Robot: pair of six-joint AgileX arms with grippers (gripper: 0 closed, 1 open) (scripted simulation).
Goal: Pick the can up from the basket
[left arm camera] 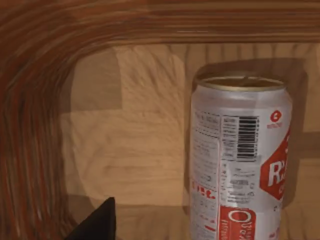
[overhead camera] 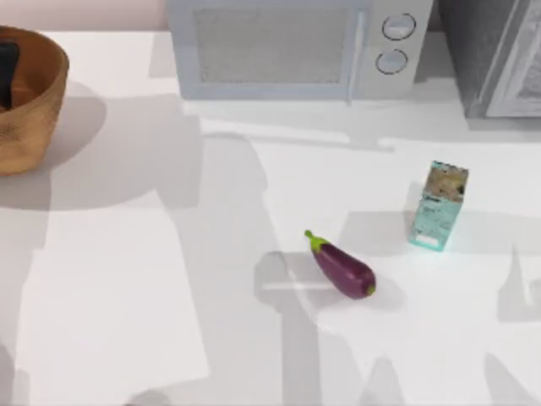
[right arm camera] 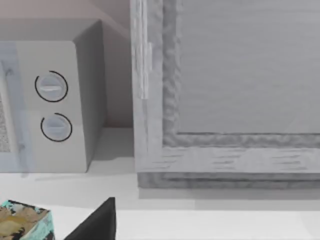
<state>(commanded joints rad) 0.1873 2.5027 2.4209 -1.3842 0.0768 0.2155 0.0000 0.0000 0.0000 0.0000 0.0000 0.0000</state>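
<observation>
The can [left arm camera: 237, 160], white with red label marks and a barcode, stands upright on the floor of the basket [left arm camera: 30, 125]. In the top view the orange-brown wicker basket [overhead camera: 34, 114] sits at the table's far left edge. My left gripper [overhead camera: 7, 72] shows there as a dark shape down inside it. In the left wrist view one dark fingertip [left arm camera: 97, 222] of it hangs open just off the can's side, not touching it. My right arm is parked, with one open fingertip [right arm camera: 97, 220] in the right wrist view.
A purple eggplant [overhead camera: 342, 266] lies mid-table and a teal carton [overhead camera: 438, 207] stands to its right. A grey microwave [overhead camera: 296, 46] and a cabinet [overhead camera: 499, 55] line the back. The basket's ribbed wall curves close around the can.
</observation>
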